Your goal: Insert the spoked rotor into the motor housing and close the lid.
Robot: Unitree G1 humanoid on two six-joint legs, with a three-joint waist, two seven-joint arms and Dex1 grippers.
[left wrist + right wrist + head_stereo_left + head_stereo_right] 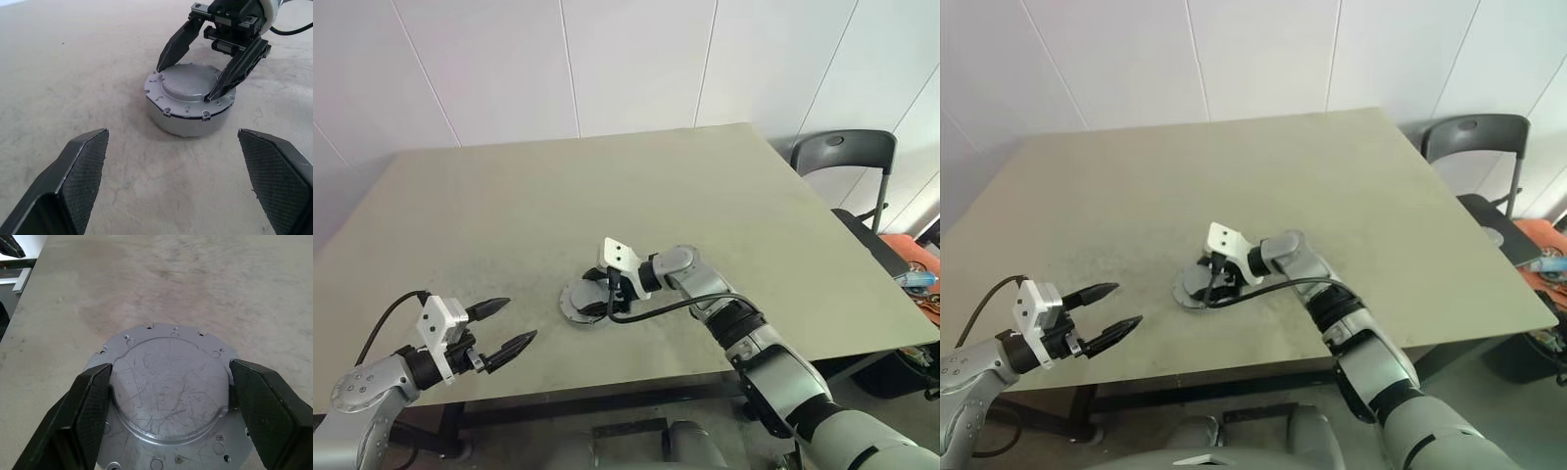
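Silver lid (190,87) is sitting on the motor housing (188,120) mid-table; the right gripper (211,82) is straddling its raised centre, fingers apart, possibly dragging it askew. The left gripper (505,329) is hanging open nearby.

In front of me a broad grey-green table (607,196) stands against a white panelled wall (636,59) with thin seams. Beyond its far right corner I see a dark folding chair (847,157), and an orange object (915,259) lies nearer by.
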